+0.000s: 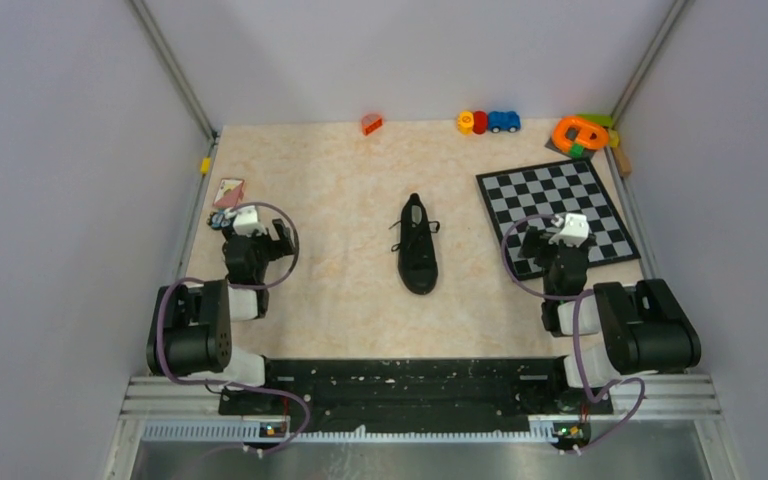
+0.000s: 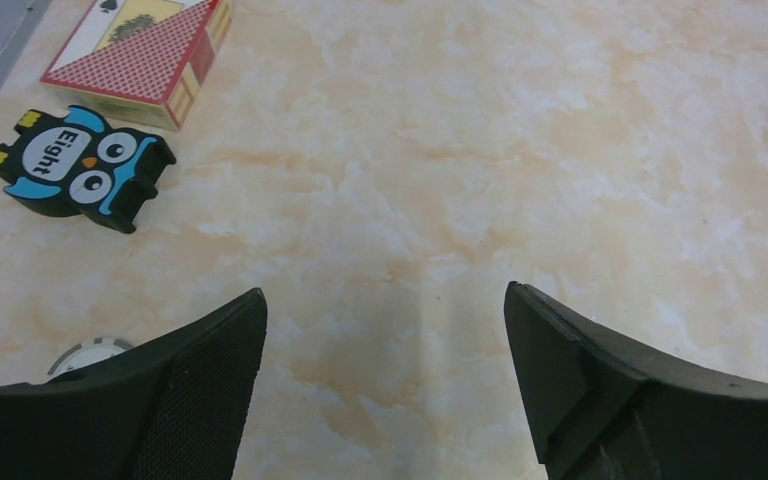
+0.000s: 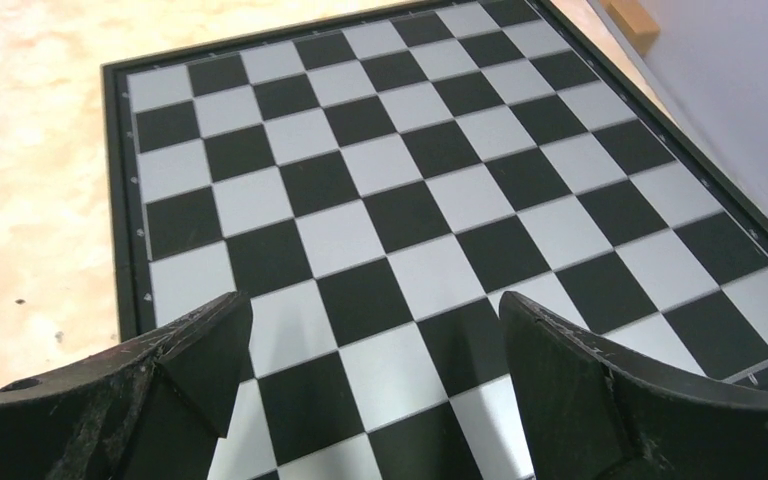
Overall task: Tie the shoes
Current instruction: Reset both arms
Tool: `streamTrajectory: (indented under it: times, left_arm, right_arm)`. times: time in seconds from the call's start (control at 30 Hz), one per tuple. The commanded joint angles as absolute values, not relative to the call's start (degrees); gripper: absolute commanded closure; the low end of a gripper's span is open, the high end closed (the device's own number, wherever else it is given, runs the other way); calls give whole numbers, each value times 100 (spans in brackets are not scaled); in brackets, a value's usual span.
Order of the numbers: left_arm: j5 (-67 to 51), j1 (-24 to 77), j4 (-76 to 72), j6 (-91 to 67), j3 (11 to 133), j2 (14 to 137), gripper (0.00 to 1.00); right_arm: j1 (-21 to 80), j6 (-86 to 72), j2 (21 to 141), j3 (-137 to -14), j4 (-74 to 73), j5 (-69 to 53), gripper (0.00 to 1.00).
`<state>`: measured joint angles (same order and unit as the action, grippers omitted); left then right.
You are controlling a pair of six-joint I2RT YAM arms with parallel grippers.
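A single black low-top sneaker lies in the middle of the table in the top view, its long axis running near to far, with thin black laces loose at its far half. It shows in neither wrist view. My left gripper is open and empty, well left of the shoe; in the left wrist view it hovers over bare marbled tabletop. My right gripper is open and empty, right of the shoe, over the near left part of the chessboard; in the right wrist view squares show between its fingers.
A card box and a black owl-shaped "Eight" piece lie at the left edge, with a grey chip beside my left finger. Small toys, an orange piece and a red block line the far edge.
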<state>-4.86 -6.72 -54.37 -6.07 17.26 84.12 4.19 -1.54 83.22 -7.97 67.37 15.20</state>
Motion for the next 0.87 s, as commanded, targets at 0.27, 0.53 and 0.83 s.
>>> streamTrajectory:
  times: [0.27, 0.53, 0.83]
  left_arm:
    - [-374, -606, -5751, -276, 1842, 8342, 6]
    - [-302, -571, -5756, -254, 1854, 8356, 4]
    - [-307, -570, -5738, -250, 1864, 8365, 3]
  right_arm:
    - [427, -26, 8341, -1037, 7014, 1011, 3]
    - [424, -35, 8340, -1037, 7016, 1011, 2]
    - [422, -34, 8341, -1037, 7022, 1011, 1]
